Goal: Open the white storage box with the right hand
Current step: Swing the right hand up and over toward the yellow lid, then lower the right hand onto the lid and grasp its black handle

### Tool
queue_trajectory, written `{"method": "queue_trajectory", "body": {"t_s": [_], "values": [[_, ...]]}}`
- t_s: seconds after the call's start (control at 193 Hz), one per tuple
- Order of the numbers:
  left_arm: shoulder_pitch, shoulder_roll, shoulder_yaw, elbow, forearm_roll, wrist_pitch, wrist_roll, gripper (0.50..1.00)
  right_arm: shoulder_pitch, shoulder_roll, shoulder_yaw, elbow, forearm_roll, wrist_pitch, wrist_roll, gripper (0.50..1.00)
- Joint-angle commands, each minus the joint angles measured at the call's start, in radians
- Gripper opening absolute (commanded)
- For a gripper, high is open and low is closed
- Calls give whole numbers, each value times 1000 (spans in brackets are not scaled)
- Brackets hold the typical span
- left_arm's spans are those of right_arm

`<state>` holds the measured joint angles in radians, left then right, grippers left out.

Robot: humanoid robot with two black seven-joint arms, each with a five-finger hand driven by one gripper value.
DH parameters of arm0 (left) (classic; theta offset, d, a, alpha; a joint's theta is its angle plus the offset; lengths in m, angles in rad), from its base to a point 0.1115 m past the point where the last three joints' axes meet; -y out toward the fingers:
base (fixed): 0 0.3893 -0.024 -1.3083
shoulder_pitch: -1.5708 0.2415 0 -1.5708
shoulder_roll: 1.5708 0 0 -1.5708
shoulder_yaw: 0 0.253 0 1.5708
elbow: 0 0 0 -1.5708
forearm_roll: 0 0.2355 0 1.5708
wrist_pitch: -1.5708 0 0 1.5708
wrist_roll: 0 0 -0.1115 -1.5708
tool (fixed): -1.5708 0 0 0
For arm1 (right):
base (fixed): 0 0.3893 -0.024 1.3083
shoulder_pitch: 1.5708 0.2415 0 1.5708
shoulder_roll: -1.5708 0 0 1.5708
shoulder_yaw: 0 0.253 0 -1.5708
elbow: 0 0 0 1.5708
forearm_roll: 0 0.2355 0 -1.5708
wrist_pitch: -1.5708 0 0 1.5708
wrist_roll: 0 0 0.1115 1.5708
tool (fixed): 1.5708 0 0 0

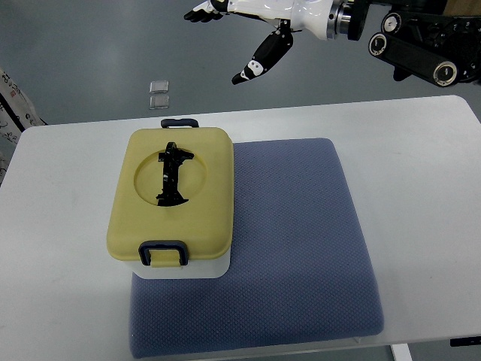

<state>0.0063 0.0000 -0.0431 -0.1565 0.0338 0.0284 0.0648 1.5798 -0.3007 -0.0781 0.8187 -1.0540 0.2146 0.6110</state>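
Note:
The storage box [174, 201] has a white body and a pale yellow lid, with a black folding handle [172, 174] lying in the lid's round recess. Dark blue latches sit at its near side [162, 253] and far side [179, 122], both down. The lid is closed. The box rests on the left part of a blue-grey mat [293, 241]. My right hand [240, 34] hangs high above the table's far edge, well beyond and to the right of the box, fingers spread and holding nothing. Its arm enters from the upper right.
The white table [421, 173] carries the mat and box. Two small clear squares [158, 94] lie on the grey floor beyond the table. A patterned object [13, 105] shows at the left edge.

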Motion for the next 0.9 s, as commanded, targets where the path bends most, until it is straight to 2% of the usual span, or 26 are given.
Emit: {"method": "queue_trajectory", "body": {"t_s": [0.0,0.155,0.362,0.621,0.688,0.724,0.802,0.895], "values": [[0,0,0,0,0,1,0,1000,39,3,-34,76,-127,8,0,930],[0,0,0,0,0,1,0,1000,62,17,-66,155,-282,5,0,928],[0,0,0,0,0,1,0,1000,72,100,-84,161,-408,3,0,926],[0,0,0,0,0,1,0,1000,129,166,-103,169,-412,3,0,911],[0,0,0,0,0,1,0,1000,132,170,-104,169,-412,3,0,897],[0,0,-1,0,0,1,1,1000,132,180,-109,169,-414,3,0,862],[0,0,0,0,0,1,0,1000,129,189,-124,169,-414,2,0,836],[0,0,0,0,0,1,0,1000,128,192,-135,169,-414,0,0,823]]}}
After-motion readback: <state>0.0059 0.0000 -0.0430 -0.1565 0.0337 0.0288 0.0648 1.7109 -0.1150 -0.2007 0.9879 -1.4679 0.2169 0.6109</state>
